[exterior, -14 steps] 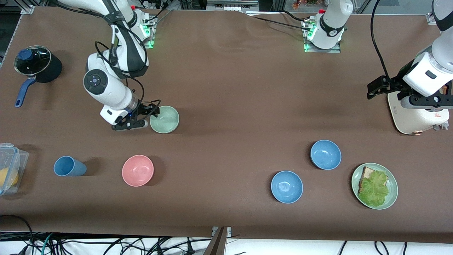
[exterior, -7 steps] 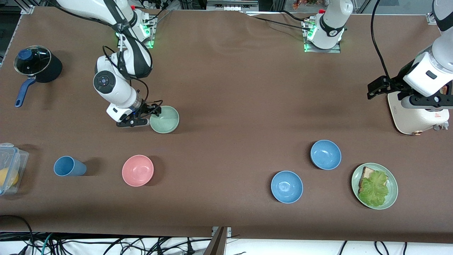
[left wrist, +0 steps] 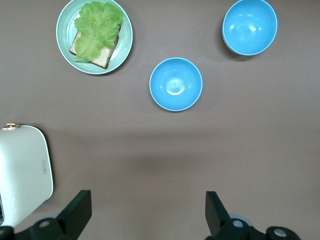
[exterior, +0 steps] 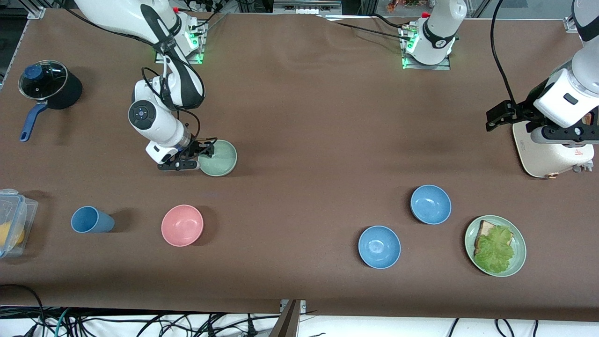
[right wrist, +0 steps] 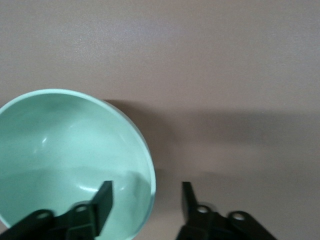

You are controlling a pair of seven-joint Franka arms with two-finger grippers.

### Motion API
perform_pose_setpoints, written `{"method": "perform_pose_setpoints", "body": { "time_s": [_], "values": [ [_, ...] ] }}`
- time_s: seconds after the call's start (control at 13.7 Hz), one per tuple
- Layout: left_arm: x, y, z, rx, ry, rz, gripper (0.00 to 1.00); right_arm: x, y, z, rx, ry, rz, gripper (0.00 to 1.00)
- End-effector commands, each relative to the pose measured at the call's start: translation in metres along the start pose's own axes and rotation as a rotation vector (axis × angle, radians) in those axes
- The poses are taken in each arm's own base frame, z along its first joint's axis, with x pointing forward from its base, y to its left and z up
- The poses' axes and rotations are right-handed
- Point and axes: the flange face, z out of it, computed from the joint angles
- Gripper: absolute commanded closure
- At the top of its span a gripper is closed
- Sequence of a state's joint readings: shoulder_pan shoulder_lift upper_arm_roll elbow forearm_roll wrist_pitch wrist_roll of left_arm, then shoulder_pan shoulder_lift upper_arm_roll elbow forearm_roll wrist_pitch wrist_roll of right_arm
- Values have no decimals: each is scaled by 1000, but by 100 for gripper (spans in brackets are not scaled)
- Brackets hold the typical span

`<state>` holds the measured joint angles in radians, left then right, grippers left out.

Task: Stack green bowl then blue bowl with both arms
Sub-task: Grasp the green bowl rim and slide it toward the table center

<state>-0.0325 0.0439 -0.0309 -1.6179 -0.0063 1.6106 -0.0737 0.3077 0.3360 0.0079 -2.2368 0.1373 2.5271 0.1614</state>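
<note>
Right gripper point(exterior: 199, 157) is down at the green bowl point(exterior: 220, 158), which sits on the tabletop toward the right arm's end, roughly midway between the base edge and the camera edge. Wrist view shows one finger point(right wrist: 102, 200) inside the bowl and the other outside, rim between them; jaws part-way closed with a gap showing on each side of the wall, so judged as closing for a rim pinch, bowl not yet gripped or lifted. A rim pinch suits a thin-walled bowl that is too wide to span. Left gripper point(exterior: 497, 116) waits, jaws wide and empty, in the air beside the white appliance point(exterior: 550, 152) near the left arm's end edge. The two blue bowls point(exterior: 430, 204) point(exterior: 379, 246) rest toward that end, apart from each other, the second nearer the camera edge; either is within the left arm's side, which likely explains the split of work. Nearby: pink bowl point(exterior: 182, 225) and blue cup point(exterior: 90, 220) nearer the camera edge than the green bowl, green plate with bread and lettuce point(exterior: 517, 262) beside the blue bowls, black pot point(exterior: 49, 86) and clear container point(exterior: 11, 220) at the right arm's end edge. Nothing stands between green bowl and blue bowls.
</note>
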Motion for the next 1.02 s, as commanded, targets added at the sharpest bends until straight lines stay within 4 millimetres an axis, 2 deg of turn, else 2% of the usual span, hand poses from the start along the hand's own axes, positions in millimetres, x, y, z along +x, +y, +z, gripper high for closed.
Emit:
{"method": "perform_pose_setpoints", "body": {
  "time_s": [0.0,0.15,0.22,0.36,0.58,0.73,0.87,0.95],
  "values": [
    [1,-1,-6,14,-3,-9,0,0,-4,1,12,5,17,73],
    [1,-1,-6,14,-3,-9,0,0,-5,1,12,3,15,94],
    [1,-1,-6,14,-3,-9,0,1,-7,0,14,4,12,100],
    [1,-1,-6,14,-3,-11,0,9,-13,-14,22,20,13,100],
    [1,-1,-6,14,-4,-9,0,36,-54,-57,53,30,-11,100],
    [1,-1,-6,14,-3,-9,0,59,-101,-63,81,48,38,100],
    [1,-1,-6,14,-3,-9,0,73,-163,-56,120,63,101,100],
    [1,-1,-6,14,-3,-9,0,73,-198,-50,134,64,108,100]
  ]
}}
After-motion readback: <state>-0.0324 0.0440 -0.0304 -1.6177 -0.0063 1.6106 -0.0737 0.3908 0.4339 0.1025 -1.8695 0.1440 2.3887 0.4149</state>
